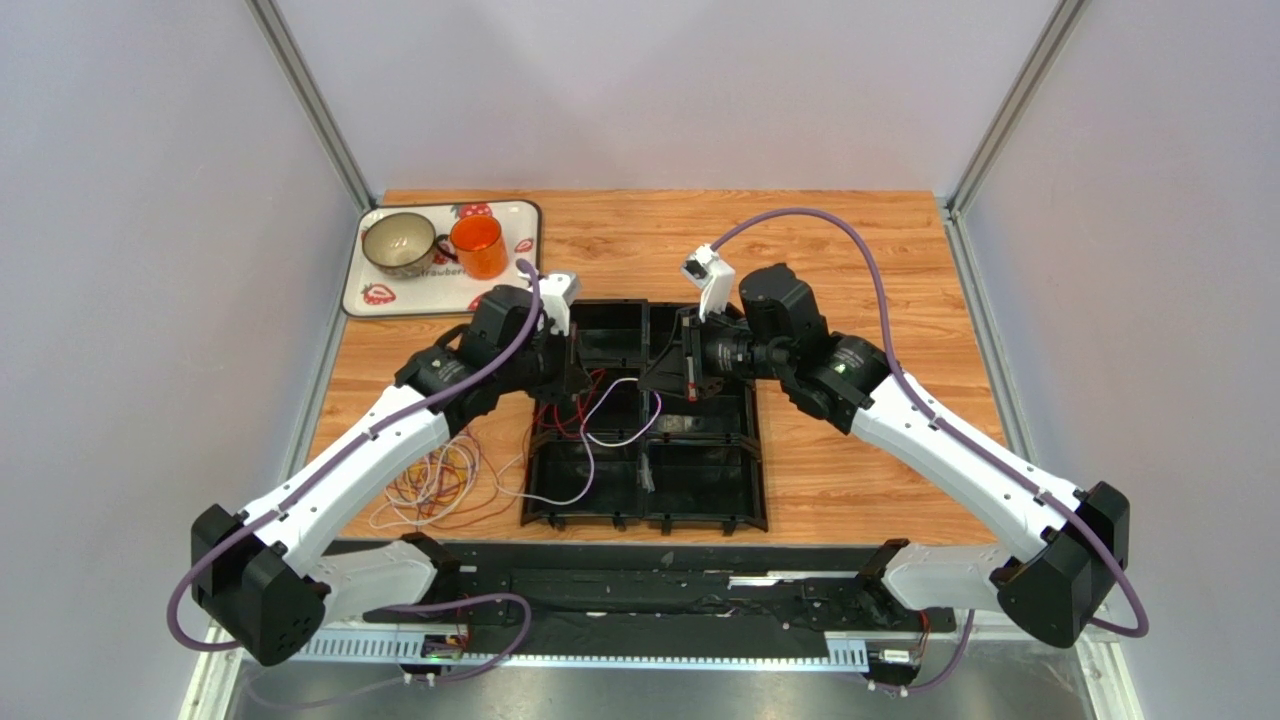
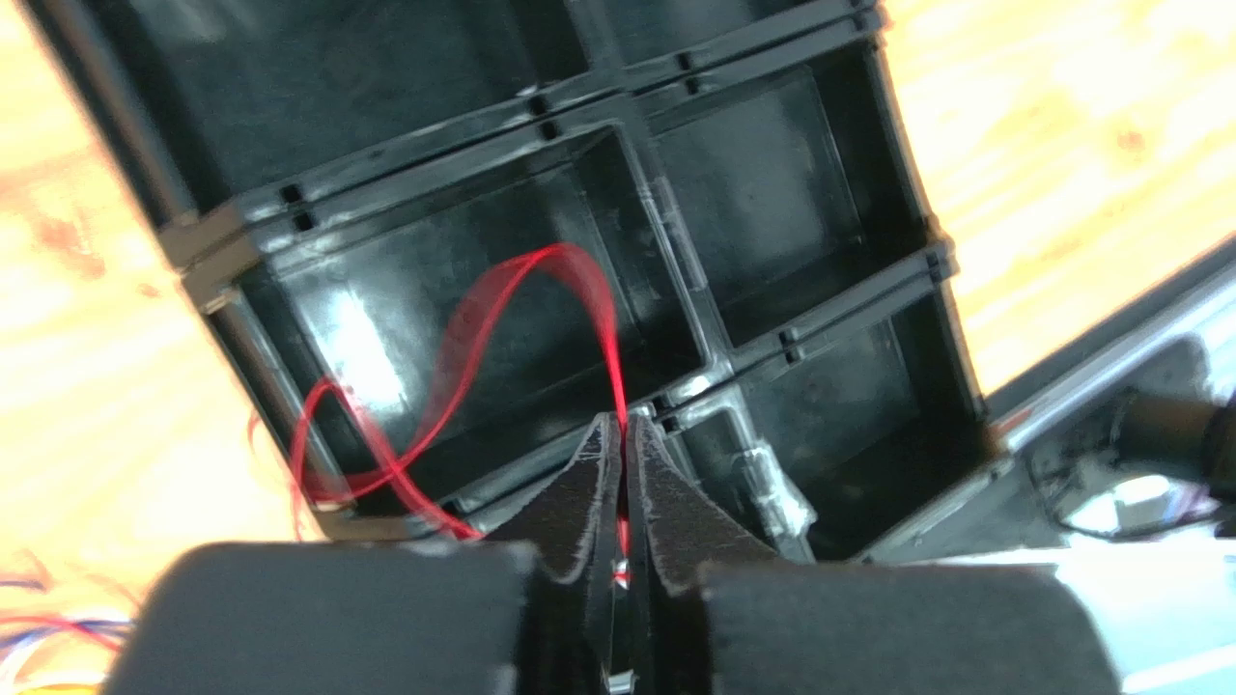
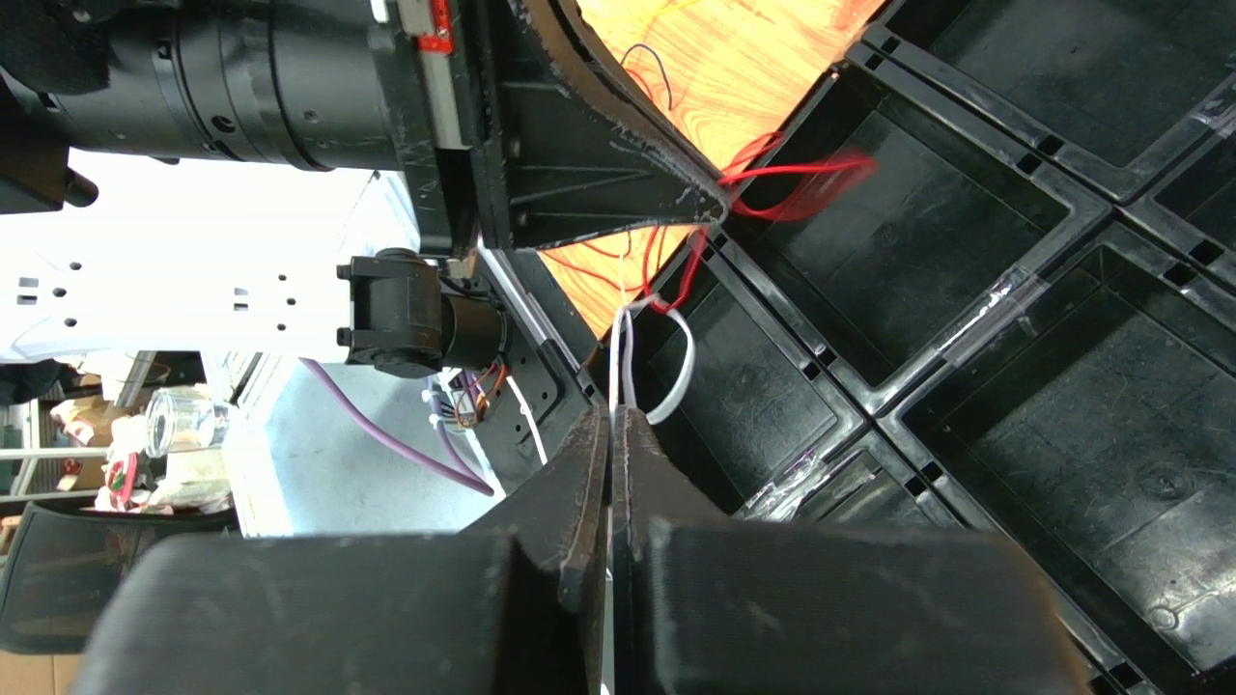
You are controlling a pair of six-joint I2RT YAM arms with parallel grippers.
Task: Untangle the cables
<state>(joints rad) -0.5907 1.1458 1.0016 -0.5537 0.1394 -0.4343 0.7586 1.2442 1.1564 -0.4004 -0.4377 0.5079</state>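
Observation:
My left gripper [image 1: 577, 384] is shut on a thin red cable [image 2: 511, 307] that loops over a compartment of the black divided tray [image 1: 703, 483]. In the left wrist view the gripper [image 2: 625, 430] pinches the wire between its pads. My right gripper [image 1: 663, 387] is shut on a thin white cable [image 1: 595, 438], which loops down across the tray's left compartments. In the right wrist view the gripper [image 3: 612, 417] holds the white cable [image 3: 670, 380] just below the left gripper's fingers [image 3: 624, 181], and the red cable [image 3: 795, 177] shows there. A tangle of orange, red, white and blue cables [image 1: 437, 477] lies on the table left of the tray.
A white serving tray [image 1: 377, 294] with a metal cup [image 1: 400, 240] and an orange cup [image 1: 480, 246] sits at the back left. A black rail [image 1: 661, 585] runs along the table's near edge. The two grippers are close together over the tray's back half.

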